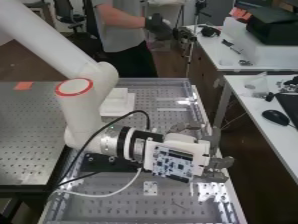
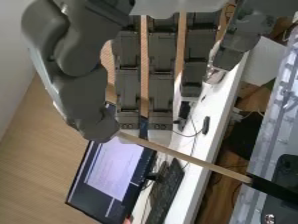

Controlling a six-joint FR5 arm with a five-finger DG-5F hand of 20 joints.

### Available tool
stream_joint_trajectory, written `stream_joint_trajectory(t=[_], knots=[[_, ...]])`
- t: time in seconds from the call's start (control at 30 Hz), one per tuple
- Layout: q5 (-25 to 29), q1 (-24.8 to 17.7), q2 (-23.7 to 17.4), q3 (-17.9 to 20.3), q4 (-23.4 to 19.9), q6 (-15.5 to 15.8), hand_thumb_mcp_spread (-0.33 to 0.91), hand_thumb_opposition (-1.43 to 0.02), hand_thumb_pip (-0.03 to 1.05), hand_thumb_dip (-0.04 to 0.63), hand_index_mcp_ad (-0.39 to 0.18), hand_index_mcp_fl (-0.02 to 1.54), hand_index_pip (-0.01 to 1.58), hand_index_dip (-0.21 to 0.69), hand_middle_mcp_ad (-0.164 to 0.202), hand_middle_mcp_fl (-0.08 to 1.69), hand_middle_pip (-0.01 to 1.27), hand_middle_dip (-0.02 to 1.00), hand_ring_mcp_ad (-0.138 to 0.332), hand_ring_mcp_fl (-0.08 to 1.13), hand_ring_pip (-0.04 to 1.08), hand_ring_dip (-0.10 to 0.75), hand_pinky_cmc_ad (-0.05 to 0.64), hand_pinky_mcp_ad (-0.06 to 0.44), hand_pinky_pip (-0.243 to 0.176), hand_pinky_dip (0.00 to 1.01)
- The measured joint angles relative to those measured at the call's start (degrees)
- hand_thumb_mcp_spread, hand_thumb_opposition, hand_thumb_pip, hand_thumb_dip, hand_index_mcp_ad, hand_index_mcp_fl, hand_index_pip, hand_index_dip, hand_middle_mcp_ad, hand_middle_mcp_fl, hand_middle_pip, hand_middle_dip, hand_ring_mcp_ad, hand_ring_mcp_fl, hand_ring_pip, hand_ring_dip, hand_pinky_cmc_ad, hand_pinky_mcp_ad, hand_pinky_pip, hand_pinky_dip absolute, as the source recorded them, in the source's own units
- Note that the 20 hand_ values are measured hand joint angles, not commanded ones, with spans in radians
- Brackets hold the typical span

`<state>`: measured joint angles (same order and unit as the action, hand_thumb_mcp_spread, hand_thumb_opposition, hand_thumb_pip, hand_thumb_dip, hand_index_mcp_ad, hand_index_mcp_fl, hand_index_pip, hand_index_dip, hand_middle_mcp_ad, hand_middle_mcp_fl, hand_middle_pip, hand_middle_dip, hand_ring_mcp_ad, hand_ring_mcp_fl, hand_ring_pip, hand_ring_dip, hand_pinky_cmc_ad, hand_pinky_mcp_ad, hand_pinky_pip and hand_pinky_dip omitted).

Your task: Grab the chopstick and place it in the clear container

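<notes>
High view: arm (image 1: 86,100) comes in from upper L, bends down at the elbow, then runs roughly level toward the view's R. Hand (image 1: 221,162) is at its end, over the far-from-base side of the metal bench (image 1: 100,202), by the R edge. Blue-&-white PCB (image 1: 174,162) sits on the hand's white housing. Black cable (image 1: 93,136) loops over the wrist; white cable (image 1: 116,192) curves below it. White blocks (image 1: 117,102) are on the bench, behind the wrist. Black plate (image 1: 100,164) lies partly under the forearm, small white plate (image 1: 150,188) nearer the cam. Off to the R, white desk (image 1: 256,122) w/ a mouse (image 1: 275,117).

Wrist view: hand (image 2: 96,122) has the chopstick (image 2: 183,156) in a pinch, thumb tip vs. fingertips, at the pale end. Fingers (image 2: 161,75) extend approx. straight, side by side, thumb bent in toward them. Chopstick sticks out well past the grip on a slant, pale along most of its length; a dark stretch (image 2: 269,189) lines up w/ its far end, seen against the bench edge & a black plate. Can't tell if the tip touches anything. Behind/below the hand: monitor (image 2: 113,167), keyboard (image 2: 166,192) & white desk.
</notes>
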<state>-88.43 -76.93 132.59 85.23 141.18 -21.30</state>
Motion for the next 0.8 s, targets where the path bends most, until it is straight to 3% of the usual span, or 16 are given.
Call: stream_joint_trajectory(t=[0.8], knots=[[0.37, -0.17, -0.05, 0.47, 0.68, 0.18, 0.5, -0.83, 0.57, 0.356, -0.045, 0.78, 0.51, 0.236, 0.075, 0.86, 0.51, 0.61, 0.101, 0.45, 0.09, 0.33, 0.328, 0.197, -0.019, 0.18]])
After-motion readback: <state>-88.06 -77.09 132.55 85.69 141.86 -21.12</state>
